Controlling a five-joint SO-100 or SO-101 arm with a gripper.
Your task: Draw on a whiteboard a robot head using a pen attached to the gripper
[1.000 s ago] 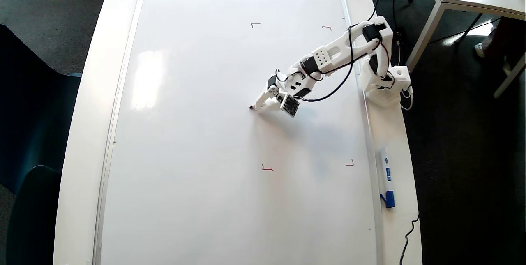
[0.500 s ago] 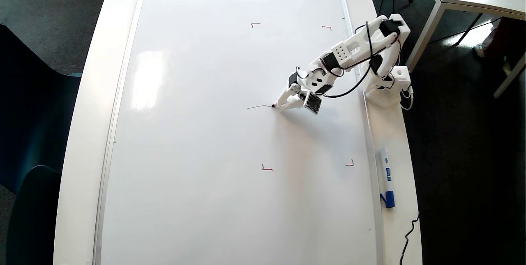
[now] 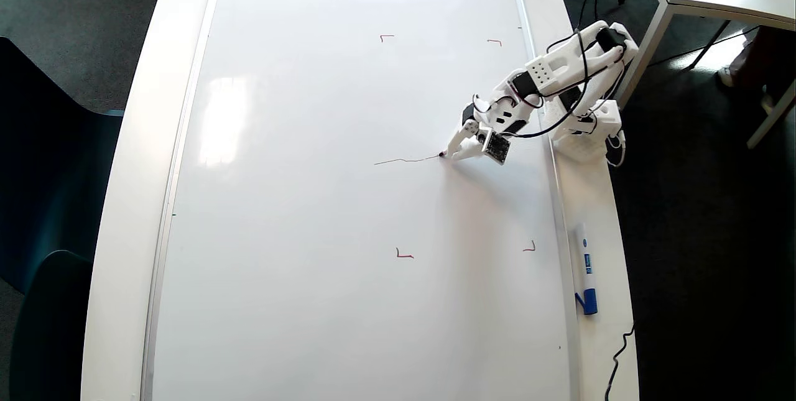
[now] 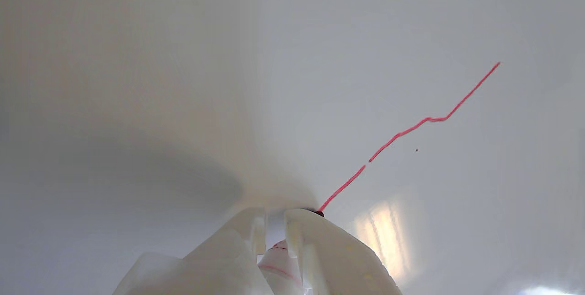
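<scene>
The whiteboard (image 3: 298, 202) lies bare left of the gripper (image 3: 453, 151), open all round the short red line (image 3: 404, 160). A blue marker (image 3: 585, 268) lies on the table rim (image 3: 600, 339), near the arm base (image 3: 584, 133).

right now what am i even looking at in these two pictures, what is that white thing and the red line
The white thing is a small robot arm bolted at the table's edge. Its jaws, the gripper, are clamped on a pen whose tip touches a big whiteboard lying flat on the table. The overhead view looks straight down on everything. The wrist view comes from a camera riding on the arm, so you see the gripper up close from behind. The red line is the first wobbly stroke of a drawing, running from the pen tip. Four small red corner marks sit on the board. A spare white-and-blue marker lies beside the board.
</scene>
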